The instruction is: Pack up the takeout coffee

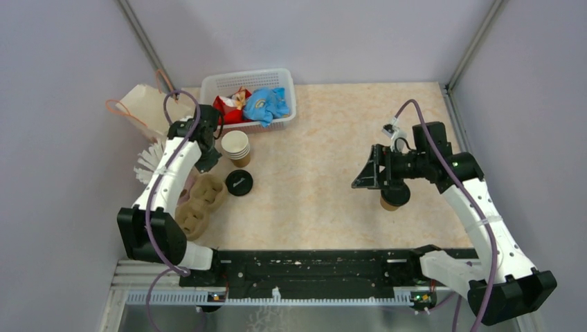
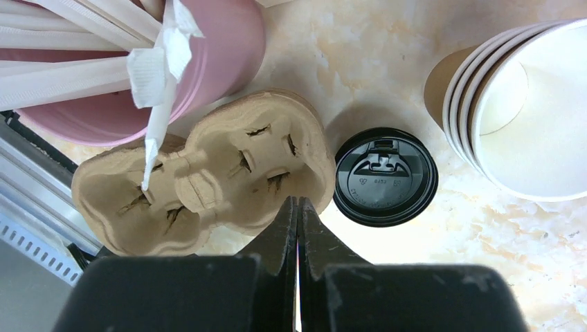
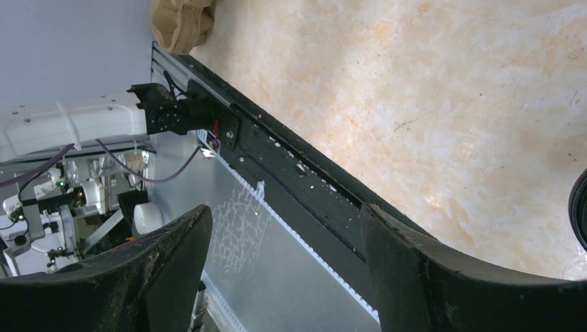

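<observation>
The takeout coffee, a brown paper cup with a black lid, stands on the table at the right, partly hidden under my right wrist. Only a black lid edge shows in the right wrist view. My right gripper is open and empty, just left of the cup and apart from it, its jaws spread wide. My left gripper is shut and empty above the brown pulp cup carrier, also in the top view.
A loose black lid lies beside the carrier, next to a stack of lidless cups. A pink cup of straws stands far left. A white basket of snacks and a paper bag stand at the back.
</observation>
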